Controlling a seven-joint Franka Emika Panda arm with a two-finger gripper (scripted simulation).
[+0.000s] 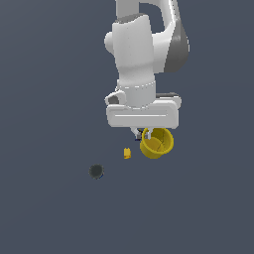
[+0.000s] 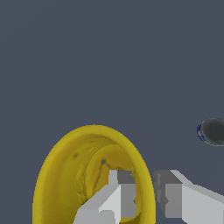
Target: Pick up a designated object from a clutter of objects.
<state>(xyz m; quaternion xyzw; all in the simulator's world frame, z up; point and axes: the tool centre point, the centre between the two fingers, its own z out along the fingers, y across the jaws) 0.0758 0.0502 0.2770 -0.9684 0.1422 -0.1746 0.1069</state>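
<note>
The yellow cup [image 1: 158, 144] hangs tilted just under my hand, its round opening turned toward the exterior camera. My gripper [image 1: 144, 135] is shut on the cup's wall at the rim. In the wrist view the cup [image 2: 57, 175] fills the lower part of the picture, and the gripper [image 2: 145, 194] has one finger [image 2: 120, 194] inside the cup and the other [image 2: 171, 194] outside it. Whether the cup touches the floor I cannot tell. The small black-red-yellow item does not show.
A tiny yellow block [image 1: 127, 153] lies just to the exterior view's left of the cup. A dark grey round disc [image 1: 96, 171] lies farther left and nearer the camera; it also shows in the wrist view [image 2: 213, 131]. The floor is plain dark grey.
</note>
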